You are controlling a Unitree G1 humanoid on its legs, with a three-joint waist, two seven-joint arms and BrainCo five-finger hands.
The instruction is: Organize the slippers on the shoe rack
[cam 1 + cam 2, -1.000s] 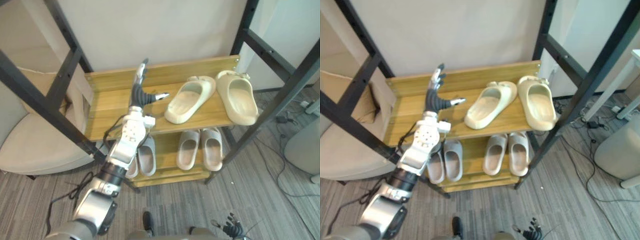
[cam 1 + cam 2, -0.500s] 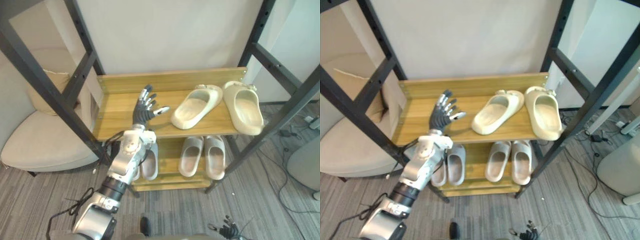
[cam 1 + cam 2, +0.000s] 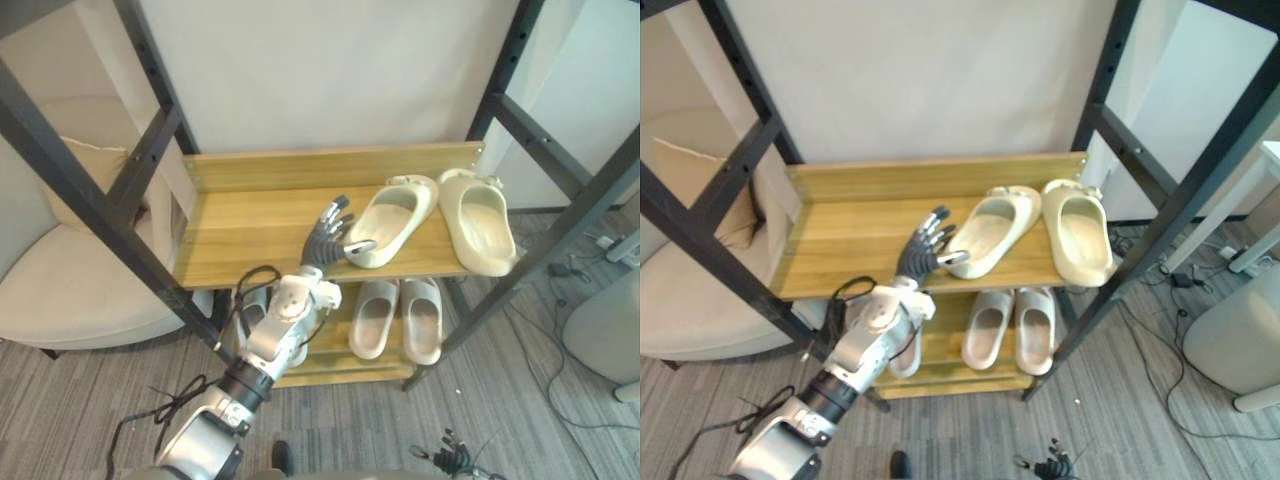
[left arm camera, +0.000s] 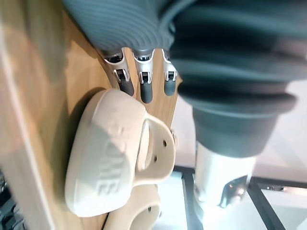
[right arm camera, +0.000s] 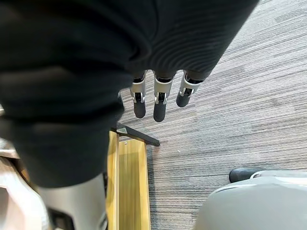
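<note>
While shoe rack (image 3: pixel 250 225) stands against wall (image 3: pixel 320 70), carpet (image 3: pixel 500 420) grey.

Cream slippers (image 3: pixel 395 220), seemingly touching, lie askew on the shoe rack (image 3: pixel 250 225).

The shoe rack (image 3: pixel 250 225) stands before me against the wall, with an armchair (image 3: pixel 60 290) to its left. On its top shelf two slippers lie at the right end: the outer slipper (image 3: pixel 483 232) points straight back, and the inner slipper (image 3: pixel 395 218) just left of it lies at a slant, its toe leaning toward its neighbour. My left hand (image 3: pixel 328 243) hangs over the shelf just beside the inner slipper's heel. On the shelf below, a lower pair (image 3: pixel 398 318) lies side by side under those two. My right hand (image 3: pixel 455 462) is low, over the floor in front.
</note>
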